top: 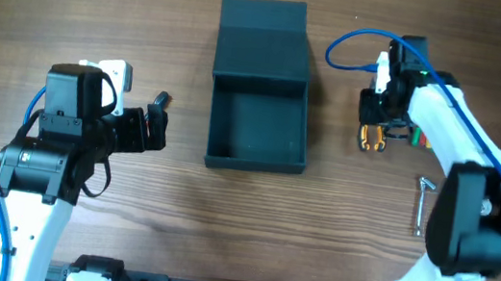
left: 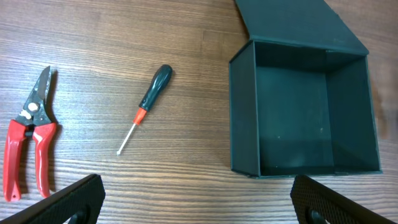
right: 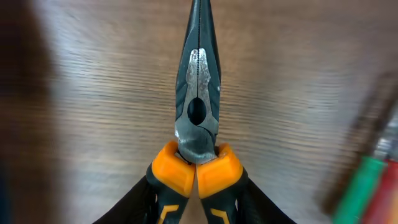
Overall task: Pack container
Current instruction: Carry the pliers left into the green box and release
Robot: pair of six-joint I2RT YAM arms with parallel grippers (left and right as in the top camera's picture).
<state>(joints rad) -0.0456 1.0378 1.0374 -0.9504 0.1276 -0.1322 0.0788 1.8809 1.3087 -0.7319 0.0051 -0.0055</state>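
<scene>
The container (top: pixel 254 163) is a dark teal-grey box in the middle of the table, open, with its flap lid folded back behind it. It is empty inside and also shows in the left wrist view (left: pixel 244 112). My right gripper (top: pixel 374 128) is to the right of the box, shut on the orange and black handles of long-nose pliers (right: pixel 198 118), seen between its fingers (right: pixel 198 205). My left gripper (top: pixel 158 121) is open and empty left of the box, its fingers wide apart (left: pixel 199 208) above bare wood.
Red-handled pruning shears (left: pixel 28 149) and a dark-handled screwdriver (left: pixel 147 102) lie on the wood left of the box. A red and green tool (top: pixel 416 136) lies beside the right gripper, blurred in the right wrist view (right: pixel 370 180). A metal hex key (top: pixel 422 204) lies at the right.
</scene>
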